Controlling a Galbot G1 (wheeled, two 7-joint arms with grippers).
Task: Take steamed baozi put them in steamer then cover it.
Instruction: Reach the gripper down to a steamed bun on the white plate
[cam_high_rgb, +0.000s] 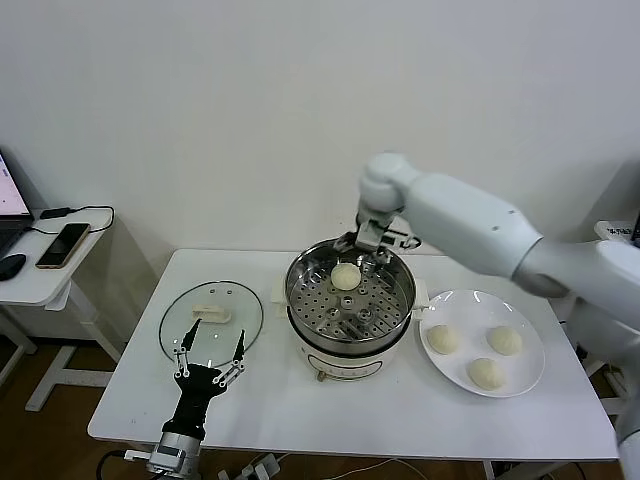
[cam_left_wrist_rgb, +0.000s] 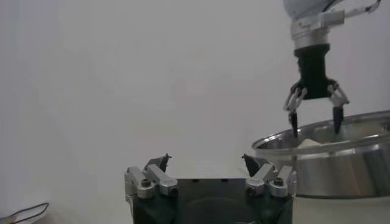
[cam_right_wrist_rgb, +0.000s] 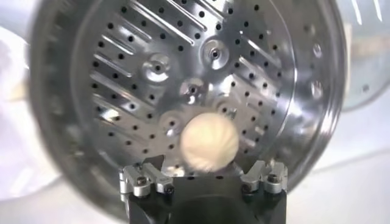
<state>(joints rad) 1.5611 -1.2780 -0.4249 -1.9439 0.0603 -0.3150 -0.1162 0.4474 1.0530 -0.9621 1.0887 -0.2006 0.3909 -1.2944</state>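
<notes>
Right gripper (cam_high_rgb: 362, 252) hangs spread above a baozi (cam_high_rgb: 345, 276) in the steamer (cam_high_rgb: 350, 300); left gripper (cam_high_rgb: 208, 353), spread, hovers by the cover (cam_high_rgb: 212, 317).

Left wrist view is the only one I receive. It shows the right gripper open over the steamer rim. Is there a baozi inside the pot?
Observer: Yes, one baozi lies on the perforated tray of the steamer, toward its far side, just below the right gripper.
Operator: My own gripper shows mostly wall behind it. Where is the cover?
Observer: The cover lies flat on the table, to the left of the steamer. The open left gripper is at the cover's near edge.
</notes>
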